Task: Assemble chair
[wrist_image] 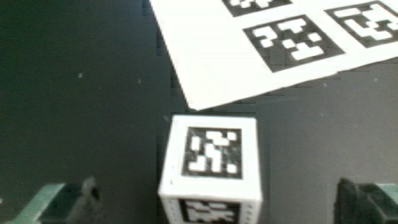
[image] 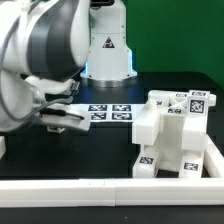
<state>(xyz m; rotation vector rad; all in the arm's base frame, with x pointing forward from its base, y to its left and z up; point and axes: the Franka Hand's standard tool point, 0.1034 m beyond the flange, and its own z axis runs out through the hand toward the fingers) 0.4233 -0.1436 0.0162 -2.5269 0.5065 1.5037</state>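
One small tagged block (wrist_image: pixel 210 160) sits right between gripper (wrist_image: pixel 222 205) fingers in wrist view, just beside marker board (wrist_image: pixel 285 45). Jaws wide apart, nothing clamped yet. Looks like pickup step: next move probably needs lowering, centring on block, then closing. Rest of chair, chunky white pile (image: pixel 172 135), sits at exterior view's right against border rail (image: pixel 110 186). Exterior view: arm blocks the block, fingertips hard to make out. Wrist view crops fingers.
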